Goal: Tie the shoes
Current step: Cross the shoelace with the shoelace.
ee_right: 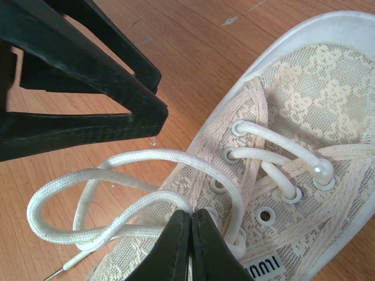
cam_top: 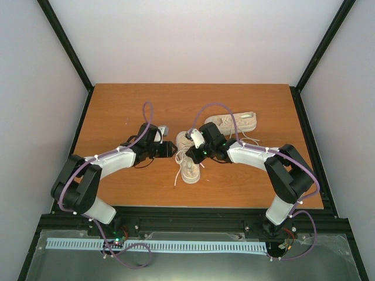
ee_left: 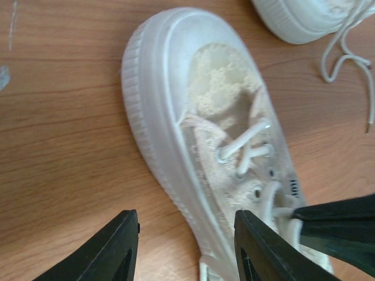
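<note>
The near cream shoe (cam_top: 188, 159) lies in the middle of the table, toe toward the back. The second shoe (cam_top: 232, 122) lies at the back right, laces loose. My left gripper (cam_top: 171, 150) is open; in the left wrist view (ee_left: 186, 237) its jaws straddle the near shoe's (ee_left: 193, 105) rubber sole edge. My right gripper (cam_top: 197, 153) is over the shoe's eyelets. In the right wrist view it (ee_right: 191, 218) is shut on a loop of white lace (ee_right: 117, 172) above the shoe's tongue (ee_right: 304, 117). The left gripper's fingers (ee_right: 105, 123) stand just beyond the loop.
The wooden table (cam_top: 117, 111) has black frame posts at its corners and white walls around it. The second shoe's toe (ee_left: 299, 20) and loose lace (ee_left: 343, 55) lie just beyond the near shoe. The right gripper's black finger (ee_left: 340, 228) reaches in beside my left fingers.
</note>
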